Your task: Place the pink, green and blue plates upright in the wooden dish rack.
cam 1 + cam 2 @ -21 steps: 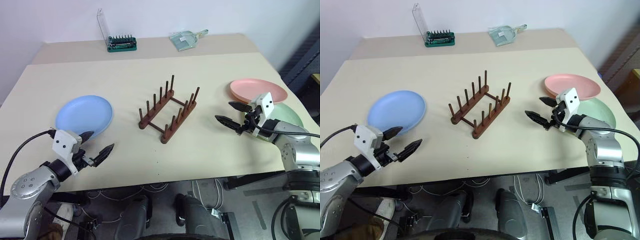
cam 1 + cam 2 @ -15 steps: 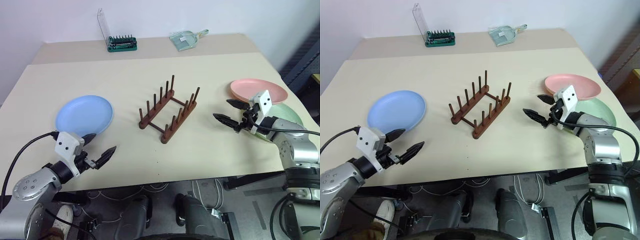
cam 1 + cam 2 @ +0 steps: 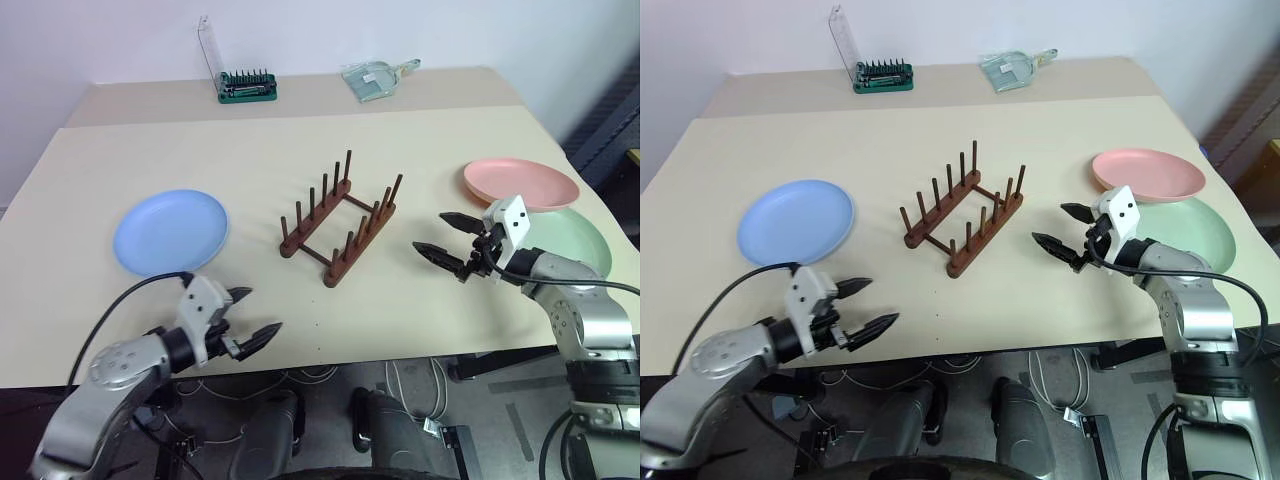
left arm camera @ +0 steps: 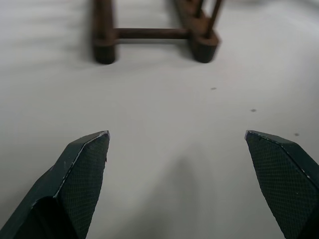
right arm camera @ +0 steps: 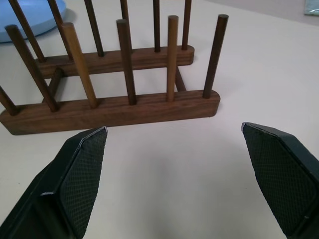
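So far nothing is racked. From the head, the wooden dish rack [image 3: 340, 218] stands bare, the blue plate [image 3: 171, 231] flat to its left, pink plate [image 3: 520, 183] and green plate [image 3: 560, 237] flat to its right. By the left wrist, the left tool [image 4: 177, 149] gapes empty short of the rack. By the right wrist, the right tool [image 5: 174, 144] gapes empty beside it.

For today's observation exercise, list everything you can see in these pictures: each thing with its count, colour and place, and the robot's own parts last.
table: one, beige, bearing everything.
wooden dish rack: one, dark brown, mid-table, no plate in it.
blue plate: one, light blue, flat, left of the rack.
pink plate: one, salmon pink, flat, right of the rack.
green plate: one, pale mint, flat, on the near side of the pink one, partly behind the right arm.
bit holder: one, green base, clear lid raised, far edge.
dustpan: one, pale clear green, far edge.
left gripper: black fingers, open, at the near edge.
right gripper: black fingers, open, facing the rack.
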`<act>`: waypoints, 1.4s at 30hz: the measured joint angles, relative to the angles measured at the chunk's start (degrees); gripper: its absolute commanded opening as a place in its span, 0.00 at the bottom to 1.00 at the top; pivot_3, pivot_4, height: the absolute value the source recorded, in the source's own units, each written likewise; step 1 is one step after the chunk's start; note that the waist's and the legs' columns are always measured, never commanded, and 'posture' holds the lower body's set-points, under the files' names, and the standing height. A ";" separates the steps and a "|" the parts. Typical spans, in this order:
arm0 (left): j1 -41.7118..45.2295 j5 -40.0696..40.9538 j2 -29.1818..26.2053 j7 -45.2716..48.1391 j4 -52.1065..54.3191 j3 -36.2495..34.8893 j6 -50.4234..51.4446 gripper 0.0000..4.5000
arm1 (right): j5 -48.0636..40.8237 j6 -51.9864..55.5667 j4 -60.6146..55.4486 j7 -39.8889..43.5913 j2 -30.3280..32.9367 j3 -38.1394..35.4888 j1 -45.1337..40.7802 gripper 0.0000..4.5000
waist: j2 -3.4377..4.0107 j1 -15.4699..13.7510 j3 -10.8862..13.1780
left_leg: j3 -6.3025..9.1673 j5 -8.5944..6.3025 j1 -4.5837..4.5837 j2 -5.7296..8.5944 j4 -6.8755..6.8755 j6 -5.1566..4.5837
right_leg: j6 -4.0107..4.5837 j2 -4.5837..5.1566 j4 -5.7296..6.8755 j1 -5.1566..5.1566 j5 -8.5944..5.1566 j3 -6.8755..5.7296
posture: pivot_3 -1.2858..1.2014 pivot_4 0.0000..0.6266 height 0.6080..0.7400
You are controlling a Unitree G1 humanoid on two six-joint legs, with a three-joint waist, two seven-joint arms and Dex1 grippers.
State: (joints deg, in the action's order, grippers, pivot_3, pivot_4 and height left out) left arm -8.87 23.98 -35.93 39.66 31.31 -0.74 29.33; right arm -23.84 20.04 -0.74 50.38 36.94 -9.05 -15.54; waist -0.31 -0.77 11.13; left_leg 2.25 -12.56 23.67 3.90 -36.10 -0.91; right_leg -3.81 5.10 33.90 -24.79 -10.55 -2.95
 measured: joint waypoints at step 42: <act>23.56 -19.37 17.30 -4.53 -26.33 17.91 -11.34 0.17 | 0.38 3.27 -9.10 -2.72 1.74 1.12 7.75 1.00 | 0.09 -1.46 -0.15 | -0.68 -0.09 -0.14 -0.34 -0.07 -0.30 | -0.35 0.24 -0.07 0.33 -0.13 -0.38 | 0.52 0.24 1.00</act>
State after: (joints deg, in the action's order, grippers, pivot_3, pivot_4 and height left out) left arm 14.69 4.61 -18.63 35.13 4.98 17.17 17.99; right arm -23.45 23.31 -9.84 47.66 38.67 -7.94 -7.80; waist -0.21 -2.23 10.98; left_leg 1.57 -12.65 23.53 3.57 -36.17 -1.21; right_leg -4.15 5.33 33.83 -24.46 -10.68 -3.33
